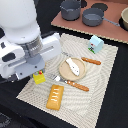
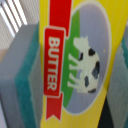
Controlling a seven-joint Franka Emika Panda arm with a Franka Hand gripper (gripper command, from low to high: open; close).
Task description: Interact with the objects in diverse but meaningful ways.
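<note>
A yellow printed block (image 1: 38,78) labelled BUTTER sits at the woven mat's edge on the exterior view's left, right under my gripper (image 1: 36,71). The wrist view is filled by this block (image 2: 75,60), with grey fingers (image 2: 20,75) pressed against both of its sides, so the gripper (image 2: 70,75) is shut on it. An orange bread-like block (image 1: 55,96) lies near the mat's front. A pale blue house-shaped carton (image 1: 95,43) stands at the far right corner. On the tan plate (image 1: 62,71) lies a white paddle-like piece (image 1: 73,66).
Orange-handled cutlery lies beside the plate: one piece (image 1: 91,61) to its right, another (image 1: 75,85) in front. Two grey pots (image 1: 70,9) (image 1: 93,16) stand on a brown board at the back. The mat (image 1: 107,75) rests on a dark table.
</note>
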